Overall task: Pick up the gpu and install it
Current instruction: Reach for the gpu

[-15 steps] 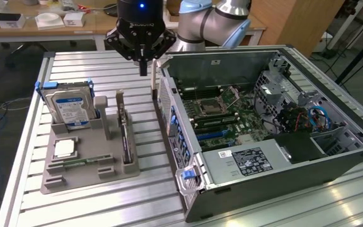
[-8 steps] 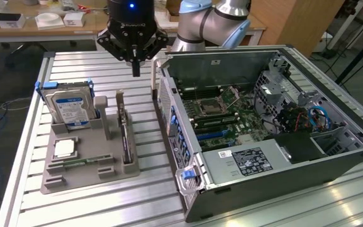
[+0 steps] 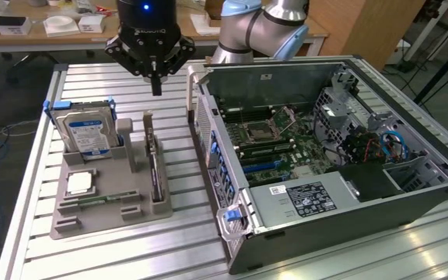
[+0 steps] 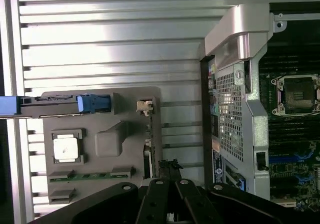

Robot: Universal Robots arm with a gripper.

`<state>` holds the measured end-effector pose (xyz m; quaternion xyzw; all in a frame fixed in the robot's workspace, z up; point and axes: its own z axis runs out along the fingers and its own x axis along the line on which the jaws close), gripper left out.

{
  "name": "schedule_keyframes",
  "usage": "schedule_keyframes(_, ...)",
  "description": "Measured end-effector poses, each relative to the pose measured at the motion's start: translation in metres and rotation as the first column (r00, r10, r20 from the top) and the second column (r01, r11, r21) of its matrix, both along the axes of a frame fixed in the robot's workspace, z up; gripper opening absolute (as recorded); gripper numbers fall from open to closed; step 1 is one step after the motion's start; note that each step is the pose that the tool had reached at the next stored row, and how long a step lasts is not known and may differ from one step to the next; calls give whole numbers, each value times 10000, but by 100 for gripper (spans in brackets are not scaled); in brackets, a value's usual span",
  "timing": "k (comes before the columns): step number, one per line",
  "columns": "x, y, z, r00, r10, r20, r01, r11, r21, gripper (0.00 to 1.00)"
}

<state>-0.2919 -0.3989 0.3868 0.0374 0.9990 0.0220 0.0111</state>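
Over ribbed metal table (image 3: 91, 81): closed black claw (image 3: 156, 90); thin flat gpu (image 3: 156, 169) upright.

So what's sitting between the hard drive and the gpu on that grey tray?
Only a raised grey post of the tray itself stands between the hard drive and the gpu; the exterior view shows it.

The gpu (image 3: 156, 172) is a thin, flat expansion card standing on its long edge in a slot of a grey holder (image 3: 91, 221). It sits left of centre in the exterior view, around mid-height. Seen almost edge-on, it reads as a narrow dark strip running from the middle of the frame down toward the lower edge. A pale silver metal bracket (image 3: 147, 125) stands upright at its upper, farther end. The card occupies the holder's slot nearest the open computer case (image 3: 208, 146).
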Motion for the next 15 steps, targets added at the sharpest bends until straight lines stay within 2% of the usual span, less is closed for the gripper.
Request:
schedule_keyframes(8, -166, 0, -3, 10000, -1, -1, 1, 10000, 0, 11)
schedule_keyframes(15, -191, 0, -3, 10000, -1, 1, 1, 10000, 0, 11)
